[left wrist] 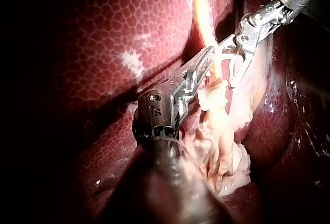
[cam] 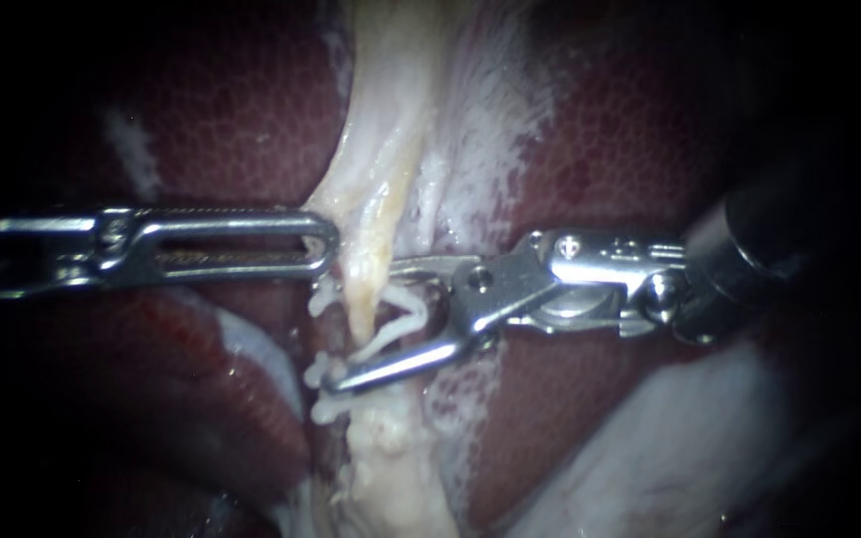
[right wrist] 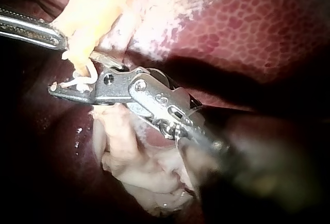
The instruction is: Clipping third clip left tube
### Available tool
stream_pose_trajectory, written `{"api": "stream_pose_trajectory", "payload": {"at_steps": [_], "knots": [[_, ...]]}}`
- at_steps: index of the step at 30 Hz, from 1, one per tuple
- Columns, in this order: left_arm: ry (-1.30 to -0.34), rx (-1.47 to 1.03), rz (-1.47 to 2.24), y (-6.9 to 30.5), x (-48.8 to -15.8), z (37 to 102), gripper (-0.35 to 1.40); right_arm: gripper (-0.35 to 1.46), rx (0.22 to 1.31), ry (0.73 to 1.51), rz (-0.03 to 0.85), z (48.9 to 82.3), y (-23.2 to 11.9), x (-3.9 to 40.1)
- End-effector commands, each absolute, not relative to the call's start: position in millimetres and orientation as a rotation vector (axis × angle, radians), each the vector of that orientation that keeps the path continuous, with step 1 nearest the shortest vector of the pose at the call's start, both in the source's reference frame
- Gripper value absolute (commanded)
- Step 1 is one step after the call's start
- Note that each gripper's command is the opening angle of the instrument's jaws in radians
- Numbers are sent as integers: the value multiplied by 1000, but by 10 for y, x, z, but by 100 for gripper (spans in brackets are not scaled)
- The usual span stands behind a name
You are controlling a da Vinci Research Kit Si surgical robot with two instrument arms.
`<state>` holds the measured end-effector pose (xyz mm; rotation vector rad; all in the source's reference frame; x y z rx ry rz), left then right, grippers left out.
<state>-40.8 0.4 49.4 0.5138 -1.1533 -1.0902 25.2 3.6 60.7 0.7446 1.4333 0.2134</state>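
The right instrument (cam: 363, 323) comes in from the right with its jaws apart, one above and one below the tube (cam: 365, 269), so the tube runs between them. A white clip (cam: 406, 317) lies in that gap, bent round the tube, its lower leg along the lower jaw; whether the upper jaw touches it I cannot tell. Just under the lower jaw's tip a second clip (cam: 323, 409) sits on the tube. The left instrument (cam: 323, 245) reaches in level from the left, above the right one's jaws; its long slotted jaws lie together and pinch the tube's edge at their tip, which the left wrist view shows too. The tube is a pale yellow strand running down the middle of the endoscope view, widening into whitish tissue below the clips. Dark red mottled liver (cam: 630, 149) lies on both sides.
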Motion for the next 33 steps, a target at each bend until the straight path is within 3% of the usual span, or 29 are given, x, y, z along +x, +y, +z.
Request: {"api": "stream_pose_trajectory", "payload": {"at_steps": [1, 5, 6, 9, 33], "knots": [[-1153, 514, -1090, 4, -408, 493, -35, 52, 743, 1434, 214, 607, 35, 253], [-1153, 514, -1090, 4, -408, 493, -35, 40, 747, 1432, 218, 608, 35, 252], [-1153, 514, -1090, 4, -408, 493, -35, 28, 765, 1425, 237, 609, 35, 251], [-1153, 514, -1090, 4, -408, 493, -35, -35, 826, 1400, 300, 612, 36, 245], [-1153, 515, -1090, 5, -408, 494, -35, -35, 825, 1400, 295, 625, 39, 240]]}}
